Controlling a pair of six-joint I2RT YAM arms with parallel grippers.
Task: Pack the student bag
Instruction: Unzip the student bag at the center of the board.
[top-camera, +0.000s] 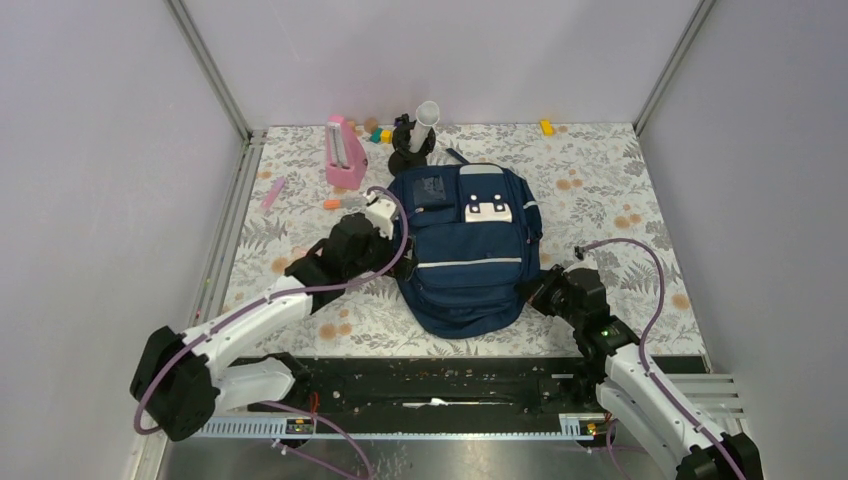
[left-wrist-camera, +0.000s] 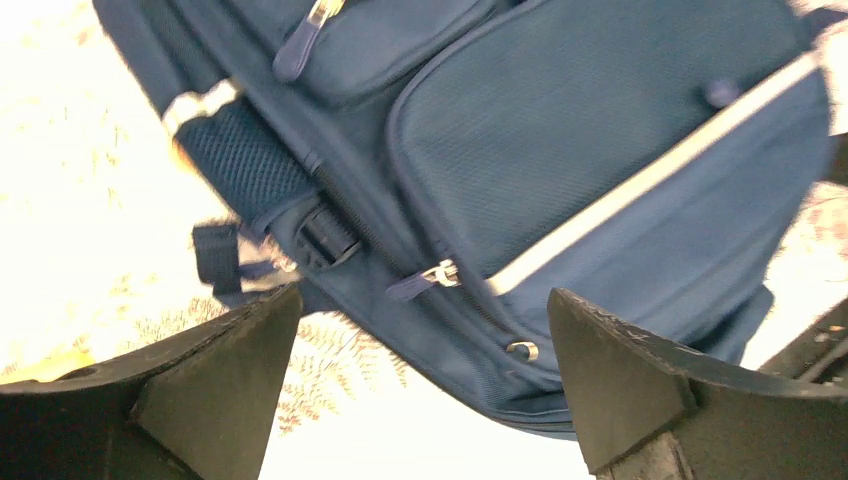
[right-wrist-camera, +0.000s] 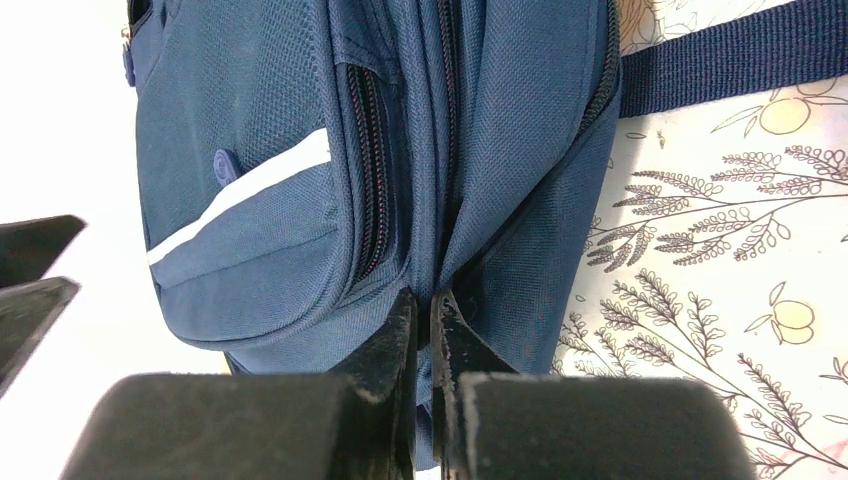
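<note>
Right wrist: right tool (right-wrist-camera: 424, 305) pinches student bag (right-wrist-camera: 260, 150) fabric | left tool (left-wrist-camera: 425, 320) spread wide | white patch (top-camera: 488, 211) print unreadable

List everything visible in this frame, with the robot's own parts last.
student bag: one, navy with a light stripe, table centre
pink container: one, pink, beyond the bag's left corner
white tube: one, white, upright at the far edge
black object: one, black, just beyond the bag
yellow block: one, yellow, far edge
pink pen: one, pink, left of the bag
left end effector: one, black, open beside the bag
right end effector: one, black, shut on bag fabric
</note>
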